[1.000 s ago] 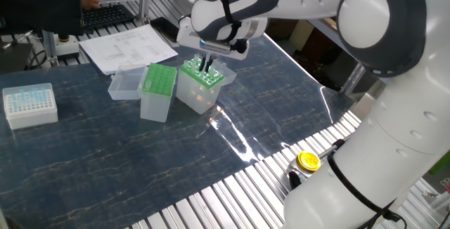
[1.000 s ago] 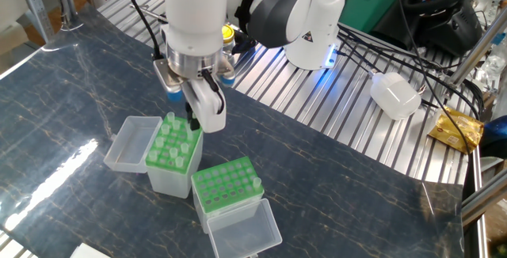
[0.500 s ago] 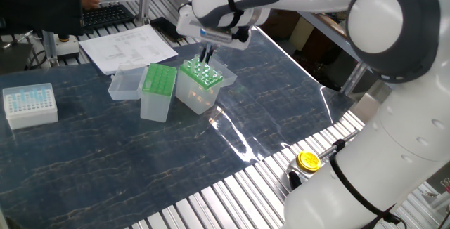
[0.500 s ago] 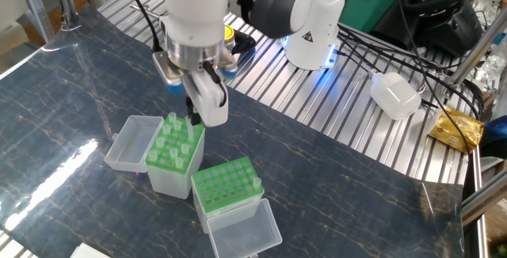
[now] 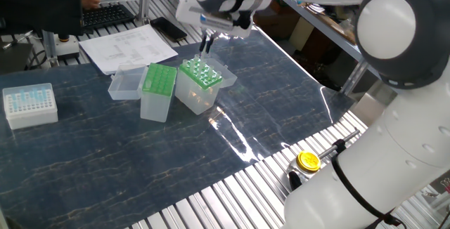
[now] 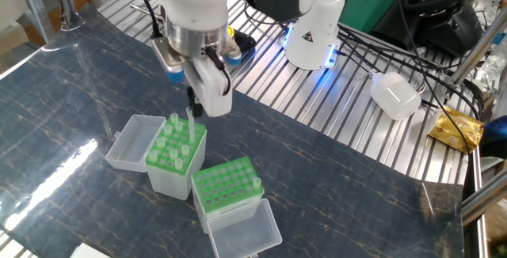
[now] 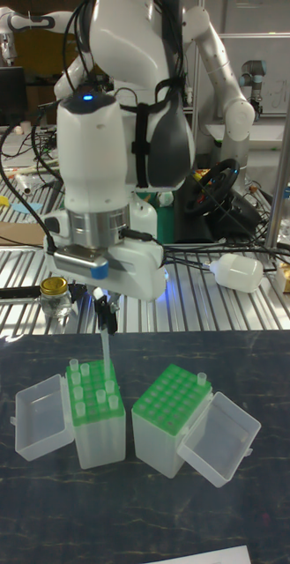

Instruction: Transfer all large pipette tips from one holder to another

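My gripper (image 6: 192, 109) (image 5: 206, 44) (image 7: 103, 324) hangs just above the one holder (image 6: 168, 171) (image 5: 199, 88) (image 7: 96, 432). It is shut on the top of a large pipette tip (image 6: 191, 128) (image 7: 103, 348), which hangs upright with its point still below the green rack top. Several more large pipette tips (image 6: 173, 143) stand in that rack. Another holder (image 6: 223, 188) (image 5: 157, 90) (image 7: 171, 414) stands right beside it, with a single tip (image 6: 257, 184) (image 7: 198, 379) at one corner.
Both holders have clear lids folded open (image 6: 131, 143) (image 6: 244, 230). A white box of pale-blue tips (image 5: 29, 105) sits at the table's left, with papers (image 5: 126, 46) behind. A yellow-capped jar (image 5: 308, 161) and a white bottle (image 6: 396, 93) lie on the metal rails.
The gripper has risen straight up from the rack with the tip in it, drawing the tip partly out of its hole. The boxes have not moved.
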`<action>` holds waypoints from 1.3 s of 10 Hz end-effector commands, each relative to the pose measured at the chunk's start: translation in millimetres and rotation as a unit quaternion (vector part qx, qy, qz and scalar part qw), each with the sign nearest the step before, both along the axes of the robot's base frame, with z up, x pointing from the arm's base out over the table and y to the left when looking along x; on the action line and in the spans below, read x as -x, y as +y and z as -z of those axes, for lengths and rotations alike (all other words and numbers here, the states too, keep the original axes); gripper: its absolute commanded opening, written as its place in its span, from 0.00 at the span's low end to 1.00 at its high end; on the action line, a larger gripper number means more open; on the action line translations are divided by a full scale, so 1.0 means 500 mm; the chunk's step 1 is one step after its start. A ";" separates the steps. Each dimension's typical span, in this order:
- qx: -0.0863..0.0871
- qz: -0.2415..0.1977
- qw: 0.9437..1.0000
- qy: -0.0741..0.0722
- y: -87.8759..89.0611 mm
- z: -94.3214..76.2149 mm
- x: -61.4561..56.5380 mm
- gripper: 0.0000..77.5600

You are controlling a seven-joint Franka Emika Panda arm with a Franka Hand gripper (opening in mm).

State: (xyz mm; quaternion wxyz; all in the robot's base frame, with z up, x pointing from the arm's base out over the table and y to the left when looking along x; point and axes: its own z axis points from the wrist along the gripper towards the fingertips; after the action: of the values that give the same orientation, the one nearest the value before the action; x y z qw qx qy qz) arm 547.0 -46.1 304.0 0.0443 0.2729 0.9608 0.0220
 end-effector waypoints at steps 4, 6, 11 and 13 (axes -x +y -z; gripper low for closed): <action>0.004 0.005 1.000 0.004 0.008 -0.066 -0.017 0.02; 0.005 0.009 1.000 0.005 0.012 -0.078 -0.020 0.02; 0.004 0.015 1.000 0.017 0.021 -0.118 -0.033 0.02; 0.002 0.023 1.000 0.019 0.031 -0.124 -0.030 0.02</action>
State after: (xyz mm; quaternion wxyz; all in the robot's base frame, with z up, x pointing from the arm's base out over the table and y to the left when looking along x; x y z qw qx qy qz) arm 561.7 -33.2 364.1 0.0276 0.2911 0.9562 0.0138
